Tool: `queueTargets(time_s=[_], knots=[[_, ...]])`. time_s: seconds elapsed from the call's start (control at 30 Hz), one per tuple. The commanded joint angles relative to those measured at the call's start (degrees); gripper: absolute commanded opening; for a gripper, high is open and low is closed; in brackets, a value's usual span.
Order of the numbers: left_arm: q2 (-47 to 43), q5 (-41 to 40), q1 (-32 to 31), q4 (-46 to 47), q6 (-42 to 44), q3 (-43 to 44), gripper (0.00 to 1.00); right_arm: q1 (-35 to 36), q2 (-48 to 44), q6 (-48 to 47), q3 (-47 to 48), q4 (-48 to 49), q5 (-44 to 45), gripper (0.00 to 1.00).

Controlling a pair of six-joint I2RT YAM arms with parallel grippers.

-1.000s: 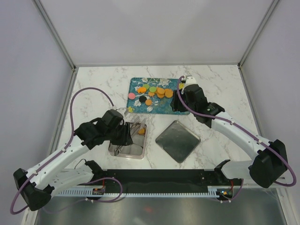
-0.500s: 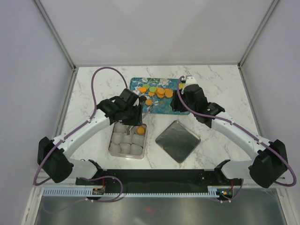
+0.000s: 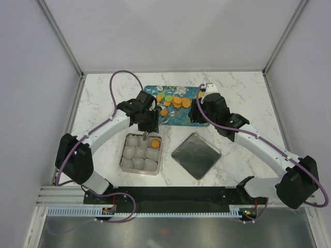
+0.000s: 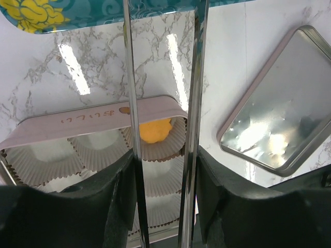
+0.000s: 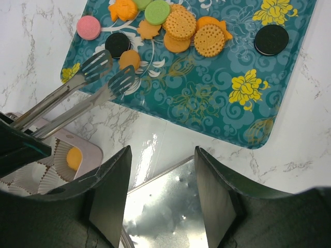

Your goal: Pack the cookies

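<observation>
Left gripper (image 3: pixel 150 125) reaches mid-frame clamping long metal tongs (image 4: pixel 130 77), right gripper (image 5: pixel 161 157) gapes empty; right-wrist view alone shows tong tips beside small flat orange cookie (image 5: pixel 129 58).

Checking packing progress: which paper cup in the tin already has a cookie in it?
The cup in the far right corner of the tin, nearest the tray: it holds an orange cookie. The other visible cups show only white paper.

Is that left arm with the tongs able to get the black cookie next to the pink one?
Probably yes: the tongs hover open just beside the black cookie, and nothing covers it.
</observation>
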Motion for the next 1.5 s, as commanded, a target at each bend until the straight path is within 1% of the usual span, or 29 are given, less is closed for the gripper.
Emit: queueTargets(time_s=[0.0,0.27,0.57,0.77,0.9,1.1,1.47], knots=[[1.0,1.5,0.7,3.4,2.7,2.3,0.52,-0.1,-1.3,-0.6,0.1,1.7,-0.1,0.60],[4.1,2.5,2.5,5.4,3.1,2.3,0.52,-0.1,-1.4,-0.7,0.0,1.7,-0.2,0.60],[7.2,4.2,2.8,6.2,3.6,4.8,0.51,-0.1,-1.7,-0.8,-0.1,1.6,0.2,0.60],[8.6,3.3,2.8,6.2,3.9,5.5,0.50,-0.1,-1.6,-0.8,-0.1,1.6,0.4,0.60],[9.3,3.4,2.7,6.1,4.1,5.9,0.48,-0.1,-1.6,-0.8,-0.1,1.6,0.3,0.60],[9.2,2.8,2.7,6.1,4.7,6.1,0.42,-0.1,-1.7,-0.9,-0.2,1.6,0.4,0.60],[4.0,3.2,2.6,5.4,4.4,6.2,0.38,-0.1,-1.5,-0.8,-0.2,1.6,0.6,0.60]])
